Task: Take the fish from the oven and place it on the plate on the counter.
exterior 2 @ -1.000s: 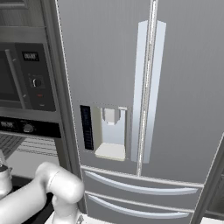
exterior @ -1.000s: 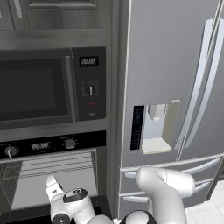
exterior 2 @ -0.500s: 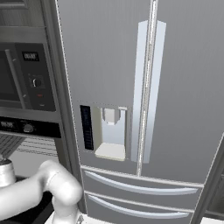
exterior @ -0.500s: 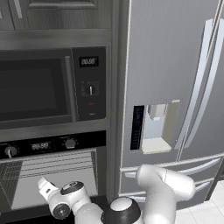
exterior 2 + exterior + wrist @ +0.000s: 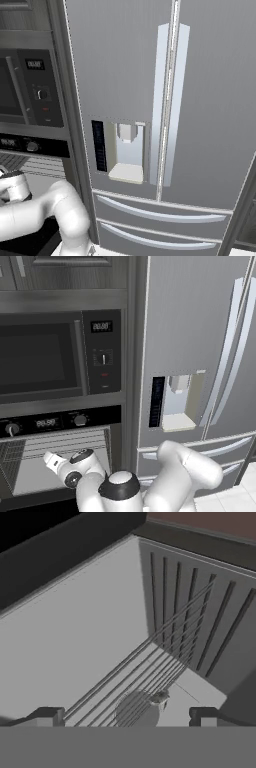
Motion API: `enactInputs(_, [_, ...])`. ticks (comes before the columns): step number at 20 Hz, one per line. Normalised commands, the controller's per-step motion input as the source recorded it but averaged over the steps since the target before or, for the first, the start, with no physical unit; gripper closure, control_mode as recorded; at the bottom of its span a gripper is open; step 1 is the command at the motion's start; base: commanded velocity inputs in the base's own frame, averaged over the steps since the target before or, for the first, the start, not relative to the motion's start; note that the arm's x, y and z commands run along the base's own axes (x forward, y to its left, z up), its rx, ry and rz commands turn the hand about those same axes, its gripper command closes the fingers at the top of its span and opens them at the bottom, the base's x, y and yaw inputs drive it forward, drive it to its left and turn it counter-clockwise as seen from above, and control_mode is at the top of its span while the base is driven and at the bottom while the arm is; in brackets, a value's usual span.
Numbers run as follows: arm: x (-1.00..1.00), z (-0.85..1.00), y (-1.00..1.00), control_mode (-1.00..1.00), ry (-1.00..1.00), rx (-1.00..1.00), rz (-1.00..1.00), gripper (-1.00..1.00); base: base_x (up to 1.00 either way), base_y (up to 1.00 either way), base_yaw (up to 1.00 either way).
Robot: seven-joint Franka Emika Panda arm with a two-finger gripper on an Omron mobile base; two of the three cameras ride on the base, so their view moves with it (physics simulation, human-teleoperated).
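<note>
The oven stands open below the microwave, its pale cavity and wire rack showing. My hand reaches into that cavity from the right. In the hand view the tiny grey fish lies on the rack over a round grey patch, well ahead of my gripper and a little right of its middle. The gripper is open, its two fingertips wide apart with nothing between them. The plate and the counter are out of view.
A dark-windowed microwave sits above the oven's knob panel. A steel fridge with a water dispenser fills the right. The ribbed oven side wall stands close to the right of the fish.
My hand has shifted a little left and deeper into the oven cavity, and the arm's elbow has swung with it. The gripper has stayed open.
</note>
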Motion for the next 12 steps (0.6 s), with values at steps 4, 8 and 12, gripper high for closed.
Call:
enactInputs(4, [0.26,-0.71,0.0,-1.0,-0.18,0.0,0.0,-1.0,0.0,0.0,0.0])
enactInputs(8, [0.19,-0.64,0.0,-1.0,-0.2,0.0,-0.02,-1.0,0.0,0.0,0.0])
enactInputs(12, [0.2,-0.38,0.03,-1.0,-0.14,0.0,-0.06,-1.0,0.0,0.0,0.0])
